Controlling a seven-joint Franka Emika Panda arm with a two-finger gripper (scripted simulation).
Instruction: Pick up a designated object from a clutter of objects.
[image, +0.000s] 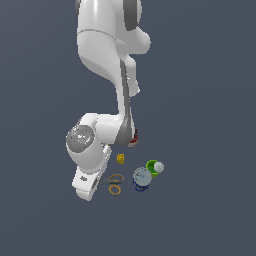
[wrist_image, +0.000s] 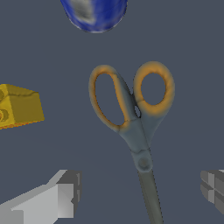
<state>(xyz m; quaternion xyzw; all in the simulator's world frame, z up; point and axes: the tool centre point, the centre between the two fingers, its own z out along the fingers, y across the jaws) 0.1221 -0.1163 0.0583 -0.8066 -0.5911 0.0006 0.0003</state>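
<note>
The scissors (wrist_image: 133, 127) lie flat on the dark bench (wrist_image: 188, 52), closed, with the two orange-yellow ring handles (wrist_image: 153, 89) side by side and the thin grey blades (wrist_image: 151, 197) running away from them. In the wrist view the fingers (wrist_image: 59, 201) stand wide apart, one on either side of the blades, and neither touches the metal; the gripper (wrist_image: 142, 194) holds nothing.

In the exterior view the arm (image: 107, 55) reaches down from above, and the gripper (image: 92, 182) sits low over the bench at the left of the clutter, with the scissors (image: 115, 184) just to its right, their rings showing clear of it. A yellow cube (image: 120, 158) sits a little farther back from the scissors, apart from them. The blue can (image: 141, 179) with its silver top stands just right of the handles, close but not touching. The green cup (image: 153, 166) is beside the can, on its far right side. A red-and-black can (image: 133, 137) shows partly behind the arm's lower link, well back from the scissors.

In the wrist view the cube (wrist_image: 19, 107) and the blue can (wrist_image: 94, 15) both lie clear of the handles.
</note>
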